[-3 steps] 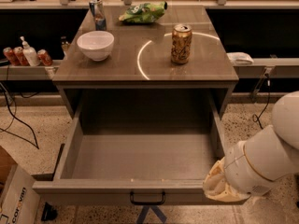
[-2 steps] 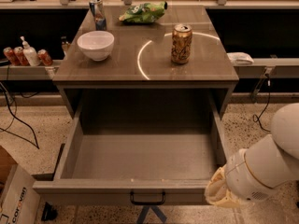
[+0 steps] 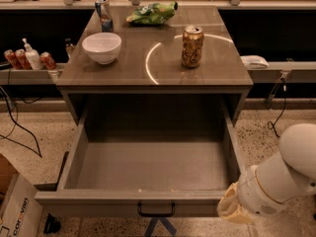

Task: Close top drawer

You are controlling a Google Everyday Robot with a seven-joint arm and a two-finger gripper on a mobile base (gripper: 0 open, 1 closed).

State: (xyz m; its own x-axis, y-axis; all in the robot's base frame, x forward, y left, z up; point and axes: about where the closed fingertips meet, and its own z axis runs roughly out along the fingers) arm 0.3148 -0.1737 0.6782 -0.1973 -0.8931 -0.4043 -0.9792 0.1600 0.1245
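Note:
The top drawer (image 3: 148, 162) of the grey-brown cabinet is pulled far out toward me. Its plain grey inside holds nothing. Its flat front (image 3: 98, 203) runs along the bottom of the view, with the small dark bar handle (image 3: 156, 211) at its middle. My gripper (image 3: 228, 209), cream-coloured at the end of the white arm (image 3: 286, 174), is at the right end of the drawer front, right by its front right corner. Whether it touches the front is unclear. The two lower drawers are out of view.
On the cabinet top stand a white bowl (image 3: 101, 47), a gold can (image 3: 192, 46), a green snack bag (image 3: 152, 14) and a blue can (image 3: 102, 10). Red cans and a bottle (image 3: 29, 58) sit on a left ledge. A cardboard box (image 3: 15, 206) stands at the lower left.
My arm and gripper have sunk a little lower by the drawer's front right corner. The drawer has not moved.

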